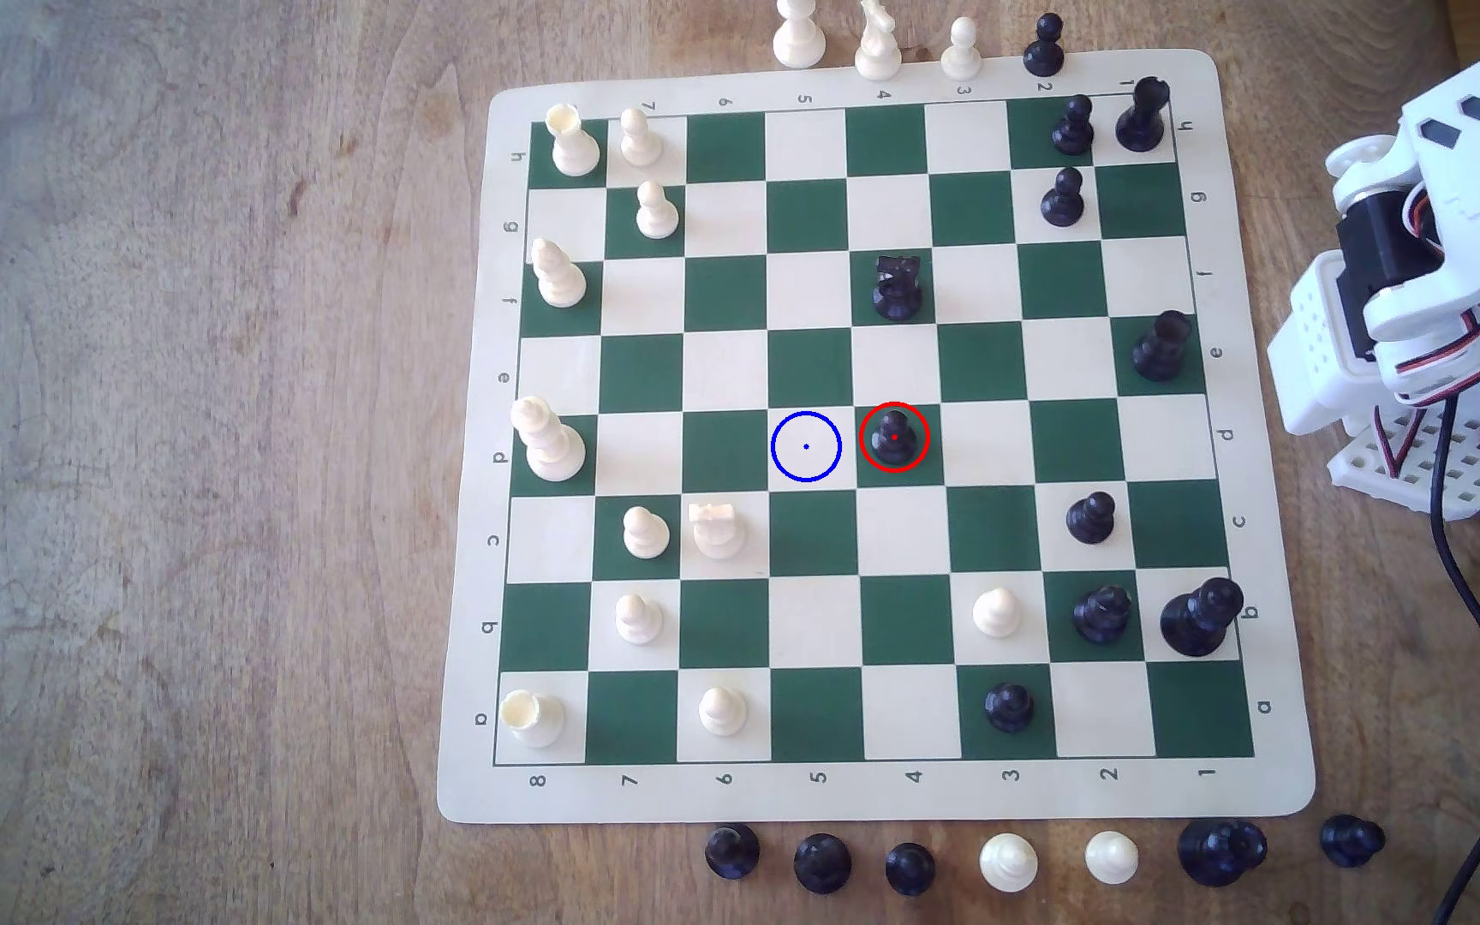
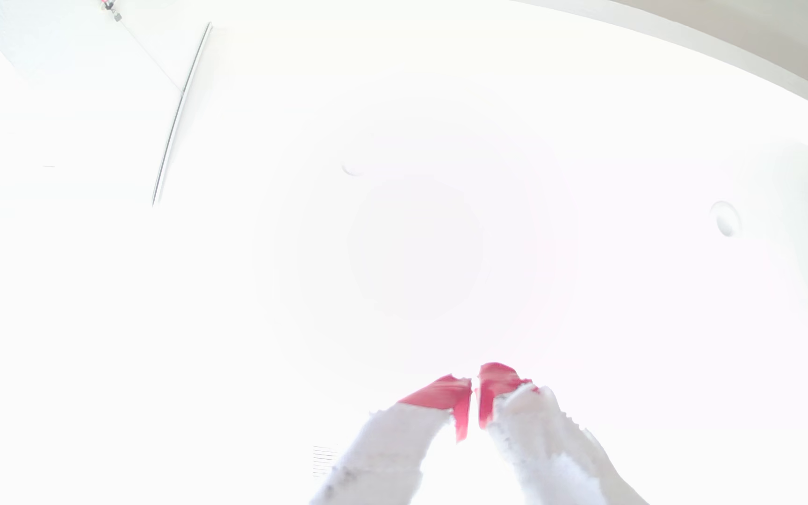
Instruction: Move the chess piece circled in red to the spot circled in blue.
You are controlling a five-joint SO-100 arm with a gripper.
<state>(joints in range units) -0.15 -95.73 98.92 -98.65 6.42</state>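
Printed on the cream border of the chess mat (image 1: 897,796): numbers 1 to 8 along two edges, letters a to h along the others.

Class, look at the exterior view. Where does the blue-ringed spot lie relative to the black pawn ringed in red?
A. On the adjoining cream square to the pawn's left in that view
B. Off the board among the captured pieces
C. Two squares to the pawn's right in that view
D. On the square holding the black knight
A: the spot circled in blue is an empty cream square directly bordering the green square of the chess piece circled in red, on the exterior view's left.
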